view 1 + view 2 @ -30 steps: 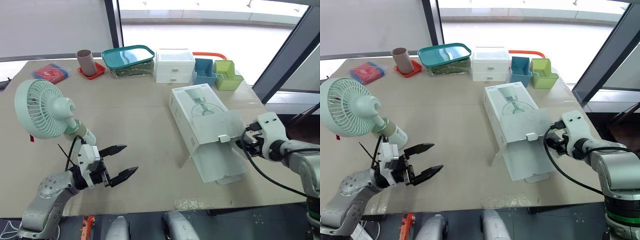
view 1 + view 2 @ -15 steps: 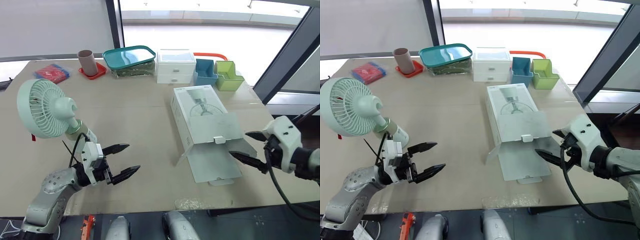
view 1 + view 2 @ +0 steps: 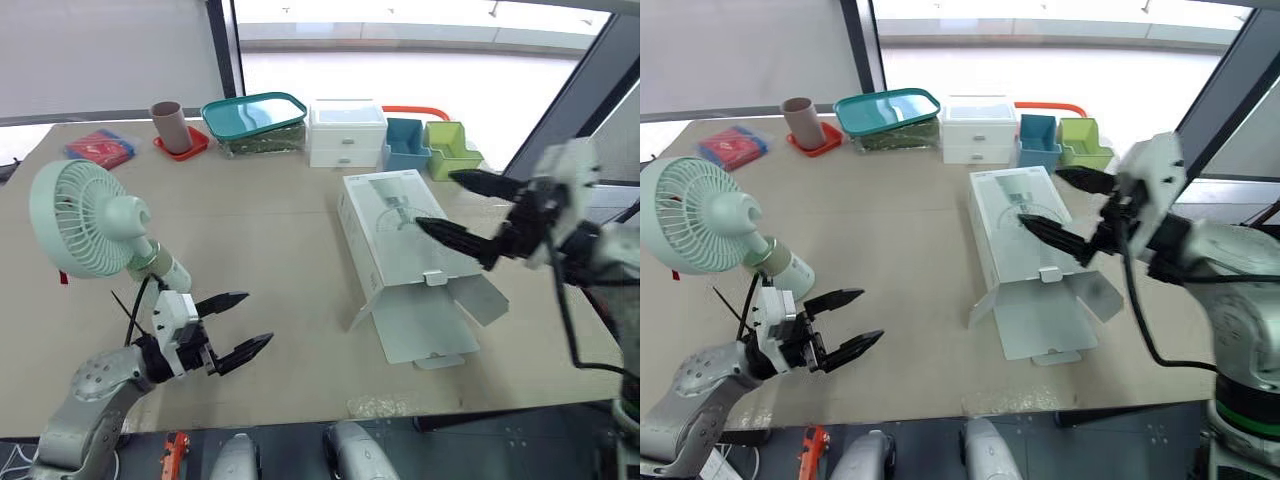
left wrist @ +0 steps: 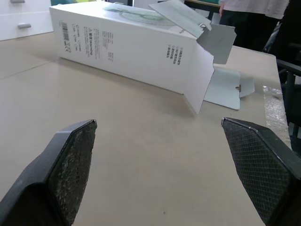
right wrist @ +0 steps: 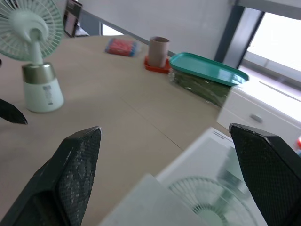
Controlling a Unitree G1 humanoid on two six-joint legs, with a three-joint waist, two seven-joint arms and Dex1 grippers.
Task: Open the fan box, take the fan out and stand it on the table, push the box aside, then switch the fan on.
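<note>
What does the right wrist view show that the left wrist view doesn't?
Right wrist view's extras: the fan standing upright on the table, the red packet, the cup, the teal-lidded container, and the fan box seen from its printed top. Left wrist view's extras: the box's barcode side and its open end flaps. Shared: the box, the table, and an open gripper in front, the right gripper and the left gripper.

An office: table [image 3: 270,235] with drawer unit [image 3: 347,132], organiser bins [image 3: 406,145], large window [image 3: 400,70]
</note>
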